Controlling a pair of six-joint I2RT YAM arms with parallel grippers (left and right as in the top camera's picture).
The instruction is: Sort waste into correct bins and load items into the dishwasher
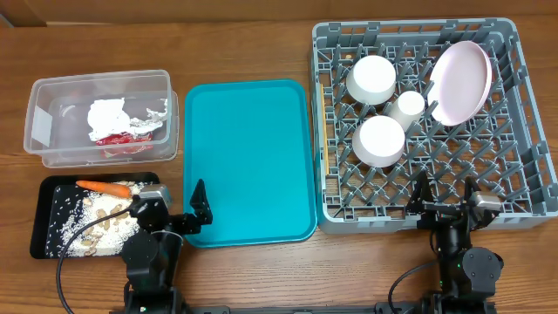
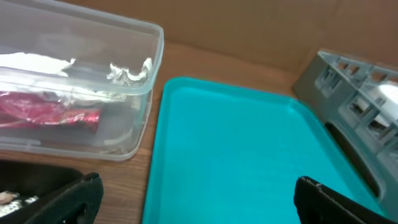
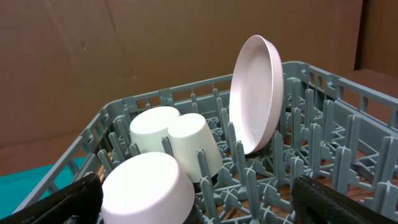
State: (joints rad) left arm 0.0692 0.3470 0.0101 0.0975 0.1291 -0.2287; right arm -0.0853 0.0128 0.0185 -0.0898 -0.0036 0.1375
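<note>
Inside the grey dish rack (image 1: 510,179), at the right of the table, the pale pink plate (image 1: 462,81) is standing on edge between the pegs near the far right corner. The two whitish bowls are sitting upside down, one (image 1: 373,78) at the far side and one (image 1: 378,141) nearer the middle. The small white cup (image 1: 406,108) is resting between them, just beside the plate, and it too looks inverted.

Across the table at the far left, the clear tub (image 1: 39,131) is holding the crumpled white napkin (image 1: 109,113) and the red-and-silver wrapper (image 1: 122,138), the wrapper lying against the napkin's near side. Just in front of the tub, the black tray (image 1: 39,222) is carrying the orange carrot (image 1: 103,187) along its far edge. The rice and peanut scraps (image 1: 91,225) are lying spread over the rest of its floor. The teal tray (image 1: 248,157) is lying between these bins and the rack.

The left gripper (image 1: 174,208) is hovering low at the near edge of the wooden table (image 1: 261,39), its jaws spread wide and gripping nothing. One finger is hanging over the black tray's edge and the other over the teal tray's near left corner. The right gripper (image 1: 446,199) is hovering at the rack's near wall, its jaws likewise gaping wide and empty, facing the bowls.
</note>
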